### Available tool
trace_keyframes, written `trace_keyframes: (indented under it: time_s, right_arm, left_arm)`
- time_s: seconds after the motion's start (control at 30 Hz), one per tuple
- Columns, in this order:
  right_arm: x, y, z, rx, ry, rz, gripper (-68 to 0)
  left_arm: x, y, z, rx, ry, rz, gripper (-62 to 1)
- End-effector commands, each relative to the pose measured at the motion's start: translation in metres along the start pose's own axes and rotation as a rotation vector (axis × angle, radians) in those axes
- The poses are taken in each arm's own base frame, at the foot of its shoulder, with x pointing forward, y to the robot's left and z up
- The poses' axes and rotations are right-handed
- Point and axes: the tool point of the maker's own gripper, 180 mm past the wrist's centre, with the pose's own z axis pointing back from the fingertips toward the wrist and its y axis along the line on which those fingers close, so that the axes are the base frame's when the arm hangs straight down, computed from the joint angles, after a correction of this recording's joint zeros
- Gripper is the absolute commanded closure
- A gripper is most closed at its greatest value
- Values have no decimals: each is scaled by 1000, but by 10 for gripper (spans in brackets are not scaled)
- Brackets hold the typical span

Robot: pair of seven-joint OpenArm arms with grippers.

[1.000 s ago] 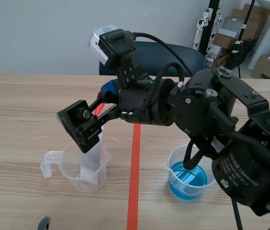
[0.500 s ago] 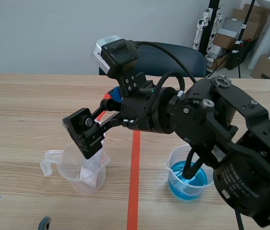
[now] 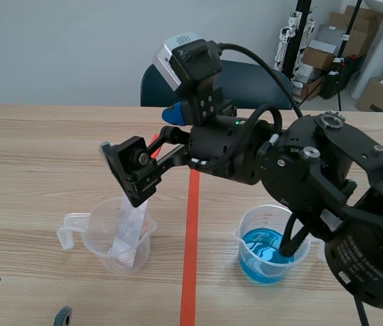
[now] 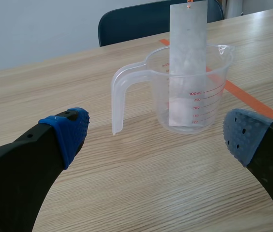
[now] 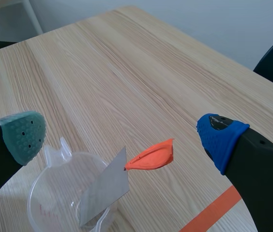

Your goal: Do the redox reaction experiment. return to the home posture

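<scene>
Looking at the lower left of the scene view, we find the metal strip standing tilted in the clear measuring cup, its foot down inside and its upper part rising past the rim. The right gripper hangs just above it with its fingers spread wide and nothing between the pads. Seen from the right wrist, the strip's top and its orange tab lie below the gap, apart from both pads. The left gripper sits low at the bottom left corner, also spread wide and holding nothing.

We judge the strip thin, stiff, light and smooth, so it would slip if pinched on an edge. The place to take it is near the top by the tab, pads on the two flat faces. The cup looks like light plastic that tips easily. We cannot tell whether it holds any liquid, so the strip's lower end may be wet. At the lower right, the beaker of blue liquid stands close under the right arm, and a knock there would spill it.
</scene>
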Motion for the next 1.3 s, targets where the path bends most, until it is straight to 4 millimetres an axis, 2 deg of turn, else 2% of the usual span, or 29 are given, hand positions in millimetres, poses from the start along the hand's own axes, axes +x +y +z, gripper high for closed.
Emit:
trace_keyframes:
  time_s: [0.0,0.2,0.3,0.37,0.53,0.63,0.77,0.87,1.0,1.17,1.27]
  right_arm:
    - [10,-10,5,-23,-44,7,-679]
    - [32,-37,29,-103,-188,20,-679]
    - [37,-50,43,-144,-220,39,-679]
    - [38,-58,51,-168,-216,54,-679]
    - [38,-80,78,-241,-219,90,-679]
    - [37,-95,98,-295,-223,112,-679]
    - [31,-119,129,-389,-194,148,-679]
    - [24,-132,148,-438,-152,193,-679]
    - [27,-146,174,-490,-136,262,-679]
    - [32,-155,200,-512,-122,336,-679]
    - [27,-158,215,-515,-73,366,-679]
  left_arm:
    - [6,0,-3,3,-28,4,-583]
    - [8,-1,-1,3,-37,5,-583]
    - [26,-1,8,17,-127,-20,-583]
    - [34,-3,16,19,-163,-35,-583]
    - [40,-3,34,45,-134,-12,-583]
    - [49,3,45,69,-126,-16,-582]
    - [72,16,50,57,-146,-63,-581]
    - [86,30,45,56,-129,-96,-581]
    - [103,35,27,5,-109,-142,-581]
    - [130,30,6,-68,-125,-173,-581]
    - [141,24,-7,-125,-131,-173,-581]
